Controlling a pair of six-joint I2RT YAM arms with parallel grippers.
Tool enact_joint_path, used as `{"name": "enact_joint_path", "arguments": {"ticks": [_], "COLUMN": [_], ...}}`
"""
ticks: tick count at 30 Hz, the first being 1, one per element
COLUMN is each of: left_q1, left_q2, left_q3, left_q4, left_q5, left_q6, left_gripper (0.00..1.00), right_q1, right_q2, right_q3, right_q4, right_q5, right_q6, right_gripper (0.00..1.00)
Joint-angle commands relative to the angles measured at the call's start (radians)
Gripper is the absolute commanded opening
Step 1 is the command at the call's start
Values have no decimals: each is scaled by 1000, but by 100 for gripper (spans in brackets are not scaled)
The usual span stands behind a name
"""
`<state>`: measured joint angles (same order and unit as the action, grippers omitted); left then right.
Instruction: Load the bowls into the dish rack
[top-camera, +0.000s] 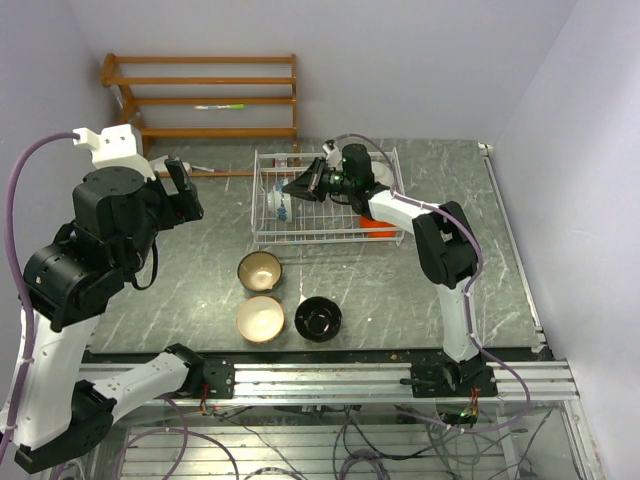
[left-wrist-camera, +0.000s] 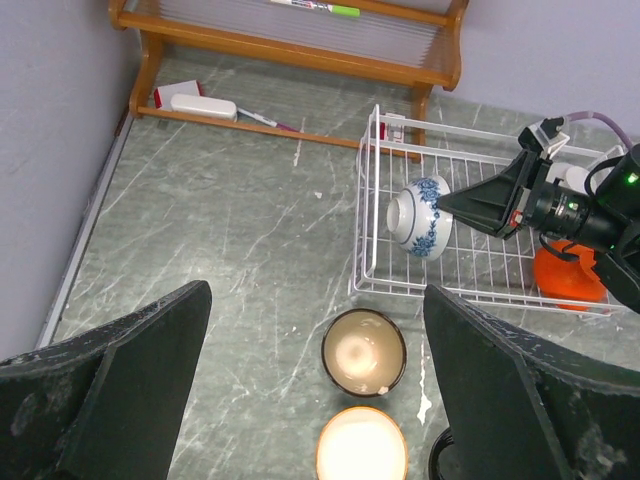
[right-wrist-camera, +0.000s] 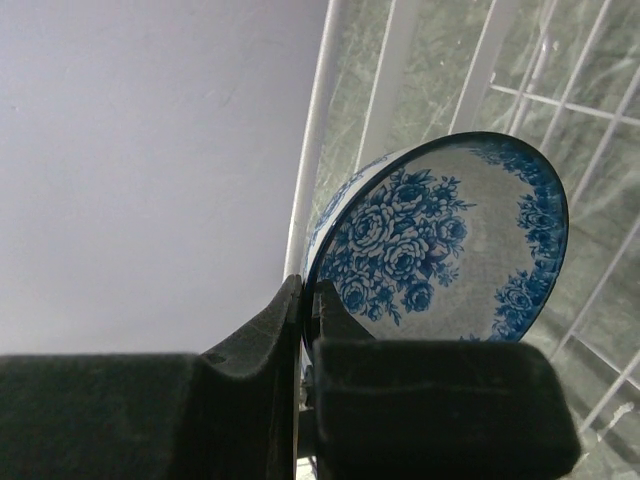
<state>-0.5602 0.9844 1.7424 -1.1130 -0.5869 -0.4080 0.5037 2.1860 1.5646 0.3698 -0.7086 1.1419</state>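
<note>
The white wire dish rack (top-camera: 330, 241) (left-wrist-camera: 470, 294) stands at the table's back. My right gripper (top-camera: 293, 187) (right-wrist-camera: 305, 292) is shut on the rim of the blue-and-white bowl (top-camera: 279, 204) (left-wrist-camera: 420, 218) (right-wrist-camera: 450, 235), which is tipped on its side at the rack's left end. An orange-red bowl (top-camera: 378, 227) (left-wrist-camera: 567, 277) lies at the rack's right end. In front of the rack, the brown bowl (top-camera: 259, 270) (left-wrist-camera: 364, 351), cream-beige bowl (top-camera: 260, 319) (left-wrist-camera: 362, 447) and black bowl (top-camera: 318, 318) sit upright on the table. My left gripper (top-camera: 185, 190) (left-wrist-camera: 316, 292) hovers open high above them, holding nothing.
An orange-brown wooden slatted shelf (top-camera: 200, 95) stands against the back wall with a green marker (top-camera: 220, 106) on it. Small items (left-wrist-camera: 200, 103) lie at its foot. Walls close in on the left and right sides.
</note>
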Motion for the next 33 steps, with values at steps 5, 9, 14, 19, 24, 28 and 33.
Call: {"name": "enact_joint_path", "arguments": {"ticks": [5,9,14,19,24,28,33], "left_q1": [-6,-6,-6,-5,-6,-6,-5], "left_q2": [5,12,12,12,14,15,13], "left_q3": [24,23,23,17,10,4,-8], "left_q4": [-2,4,3,5,9,14,23], "left_q5": [-23,-15,-16,-13,-5,-2,4], "left_q6": [23,29,32,31,29,28,23], "left_gripper": [99,99,99,99,99,99,99], "right_q1": [-5,-33,-50,-72,-82,-87,-94], "right_q2": [-14,-25,-62,-78,-103,-127,-152], "right_q3": [-72,-100,-130,-147,-161,-160,-164], "right_q4": [69,43,-13,-36,-83,-147,-205], "right_q5": [-2,6,51,53,70,97,125], "right_q6": [-11,-23,-62,-74,-110,-156,-197], "right_gripper": [2,3,6,12,19,24,28]}}
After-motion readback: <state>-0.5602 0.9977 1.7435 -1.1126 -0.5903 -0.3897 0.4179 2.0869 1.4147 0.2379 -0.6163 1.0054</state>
